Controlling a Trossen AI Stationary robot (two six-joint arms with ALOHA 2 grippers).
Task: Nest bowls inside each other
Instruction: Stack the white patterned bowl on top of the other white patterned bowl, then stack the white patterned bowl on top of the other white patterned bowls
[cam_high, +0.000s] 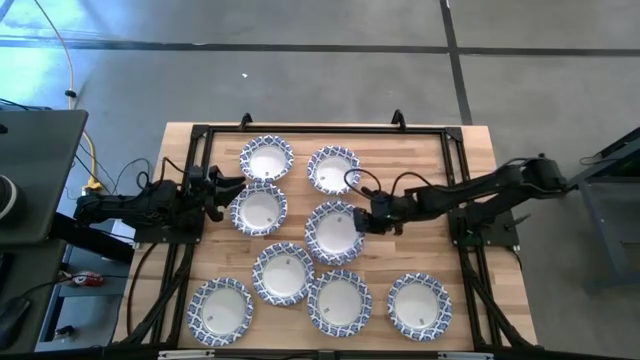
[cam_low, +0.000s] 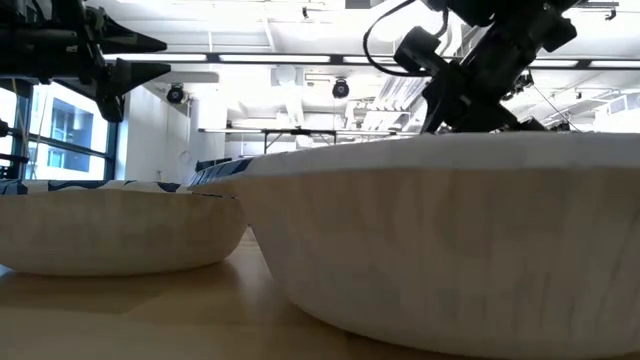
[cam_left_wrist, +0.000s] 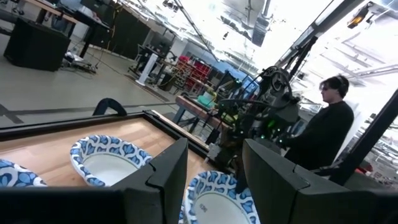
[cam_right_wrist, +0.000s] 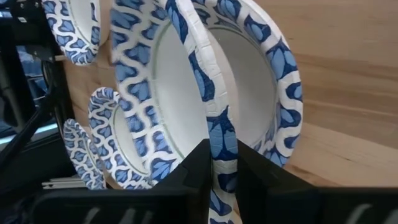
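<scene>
Several blue-and-white rimmed bowls lie bottom-down on the wooden table (cam_high: 470, 170). My right gripper (cam_high: 363, 216) reaches in from the table's right, shut on the right-hand rim of the centre bowl (cam_high: 335, 231). In the right wrist view a second bowl (cam_right_wrist: 283, 93) shows close behind the held bowl. My left gripper (cam_high: 226, 193) waits at the table's left side beside a bowl (cam_high: 259, 209). It is open (cam_left_wrist: 214, 186) with nothing between its fingers. My right gripper pinches the bowl's patterned rim (cam_right_wrist: 221, 134) between its two fingers, on the side toward the table's right edge. The fingers (cam_right_wrist: 198, 171) slant down from the right and lie across the rim. Whether the bowl lies over the second bowl or only over the table top I cannot tell.
Other bowls lie at the far side (cam_high: 267, 158) (cam_high: 334, 168) and along the near edge (cam_high: 221, 310) (cam_high: 339, 302) (cam_high: 420, 305). A black frame (cam_high: 320, 129) borders the table. Bare wood shows at the right. A person (cam_left_wrist: 329, 124) stands beyond the table.
</scene>
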